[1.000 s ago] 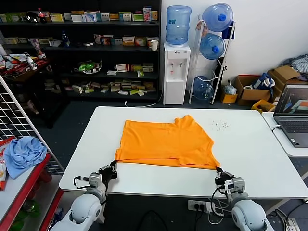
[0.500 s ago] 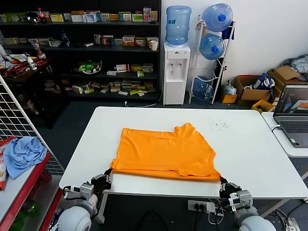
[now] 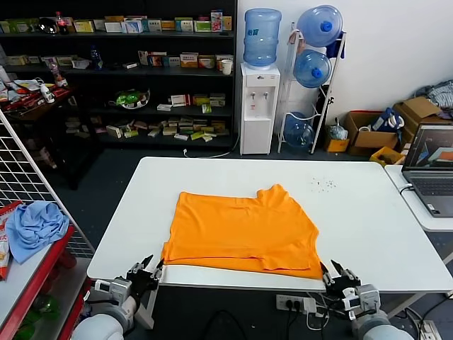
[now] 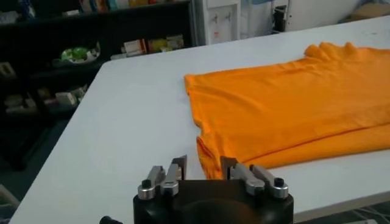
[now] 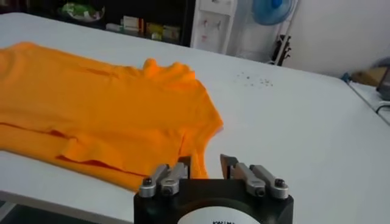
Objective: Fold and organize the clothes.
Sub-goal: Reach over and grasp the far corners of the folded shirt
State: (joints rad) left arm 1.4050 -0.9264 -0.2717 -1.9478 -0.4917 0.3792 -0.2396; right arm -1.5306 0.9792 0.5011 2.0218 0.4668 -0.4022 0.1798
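With the shirt (image 3: 241, 234) folded at the table (image 3: 368, 234) edge, both claws, left (image 3: 145, 273) and right (image 3: 338, 276), gape empty; regrip a side cleanly, keeping layers aligned.

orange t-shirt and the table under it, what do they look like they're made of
Orange T-shirt: soft matte knit, probably cotton; it lies limp with gentle wrinkles and doubled layers along the near edge. Table: smooth white hard top, likely laminate or painted board; flat with faint sheen.
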